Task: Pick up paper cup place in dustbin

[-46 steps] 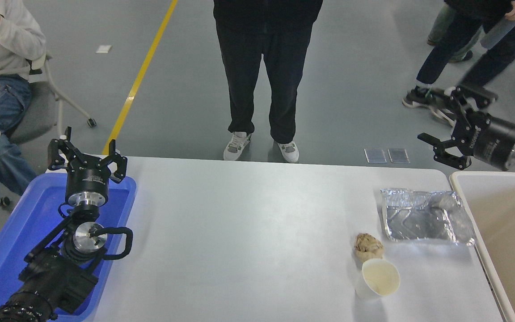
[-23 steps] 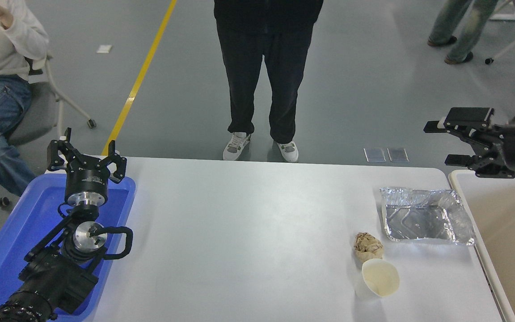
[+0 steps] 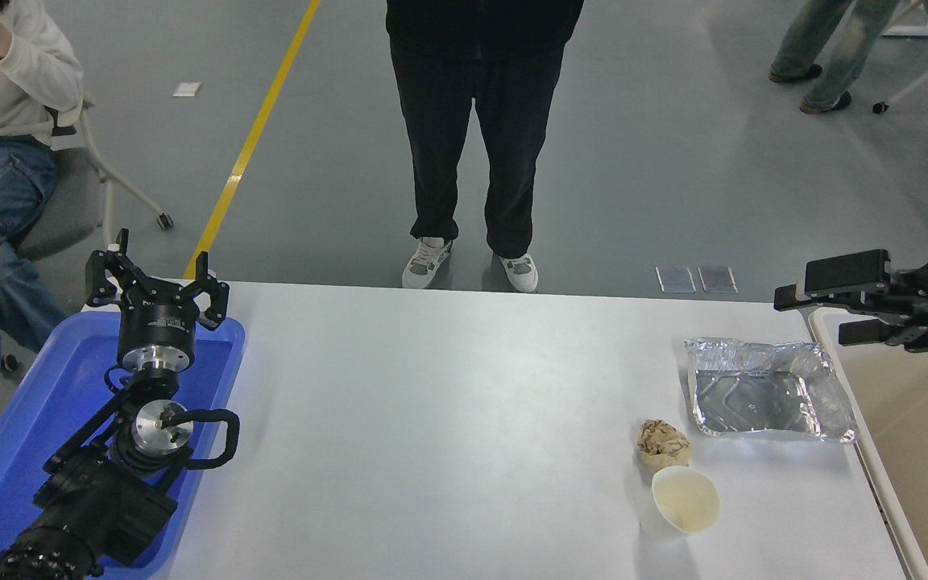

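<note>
The white paper cup [image 3: 683, 503] stands upright near the table's front right, its cream inside showing. The beige dustbin [image 3: 919, 451] sits at the table's right edge, cut off by the picture. My right gripper [image 3: 818, 310] is open and empty, pointing left above the dustbin's far left corner, well behind and to the right of the cup. My left gripper [image 3: 156, 283] is open and parked over the blue tray at the left.
A crumpled brown paper ball [image 3: 662, 444] touches the cup's far side. A silver foil tray [image 3: 766, 389] lies between the ball and the dustbin. A blue tray [image 3: 21, 451] is at the left. A person [image 3: 476, 129] stands at the far side; another sits at the far left.
My right gripper has turned and come a little towards me, from above the floor beyond the table to just over the dustbin's far corner. The cup has not moved.
</note>
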Controlling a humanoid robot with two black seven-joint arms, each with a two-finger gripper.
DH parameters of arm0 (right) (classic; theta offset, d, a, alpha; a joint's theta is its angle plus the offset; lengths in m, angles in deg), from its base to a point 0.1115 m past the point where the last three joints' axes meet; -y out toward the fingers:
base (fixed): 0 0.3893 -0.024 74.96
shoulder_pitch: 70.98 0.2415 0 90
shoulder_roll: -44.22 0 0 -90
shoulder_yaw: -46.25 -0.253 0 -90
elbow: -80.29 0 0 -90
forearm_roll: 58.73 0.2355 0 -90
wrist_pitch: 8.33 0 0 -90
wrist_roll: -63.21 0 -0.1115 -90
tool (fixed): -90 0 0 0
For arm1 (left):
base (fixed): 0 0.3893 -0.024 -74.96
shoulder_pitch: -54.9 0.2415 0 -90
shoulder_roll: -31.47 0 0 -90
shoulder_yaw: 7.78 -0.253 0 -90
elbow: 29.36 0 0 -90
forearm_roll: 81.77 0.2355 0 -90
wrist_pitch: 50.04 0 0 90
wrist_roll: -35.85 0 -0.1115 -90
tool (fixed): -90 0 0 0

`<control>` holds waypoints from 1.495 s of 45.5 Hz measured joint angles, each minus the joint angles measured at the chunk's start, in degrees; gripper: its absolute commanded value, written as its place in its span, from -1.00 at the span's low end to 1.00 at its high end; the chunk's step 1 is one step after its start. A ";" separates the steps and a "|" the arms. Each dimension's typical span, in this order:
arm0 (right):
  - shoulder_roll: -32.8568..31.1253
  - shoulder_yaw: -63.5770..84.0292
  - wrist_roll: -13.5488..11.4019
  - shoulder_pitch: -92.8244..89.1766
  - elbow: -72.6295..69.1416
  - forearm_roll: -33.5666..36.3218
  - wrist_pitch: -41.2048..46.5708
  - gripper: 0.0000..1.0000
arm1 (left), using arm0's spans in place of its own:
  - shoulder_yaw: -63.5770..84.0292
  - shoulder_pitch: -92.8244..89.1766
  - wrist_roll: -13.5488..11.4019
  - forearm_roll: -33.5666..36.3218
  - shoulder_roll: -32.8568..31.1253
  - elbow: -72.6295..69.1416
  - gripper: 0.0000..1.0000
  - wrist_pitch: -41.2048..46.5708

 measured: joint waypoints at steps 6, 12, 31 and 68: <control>6.45 9.53 0.84 8.91 -1.14 2.84 0.62 1.00 | 0.00 0.02 -0.01 -0.02 0.02 -0.03 0.98 0.00; 12.23 15.02 1.56 15.77 -2.62 4.91 1.23 1.00 | 0.00 0.03 0.00 -0.05 0.03 -0.03 0.98 0.00; 21.68 25.32 2.21 27.62 -8.09 10.20 5.65 1.00 | 0.00 0.02 0.00 -0.07 0.03 -0.03 0.98 0.00; 31.14 24.75 2.17 24.31 -9.19 20.16 7.02 1.00 | 0.00 0.02 0.00 -0.09 0.03 -0.03 0.98 0.01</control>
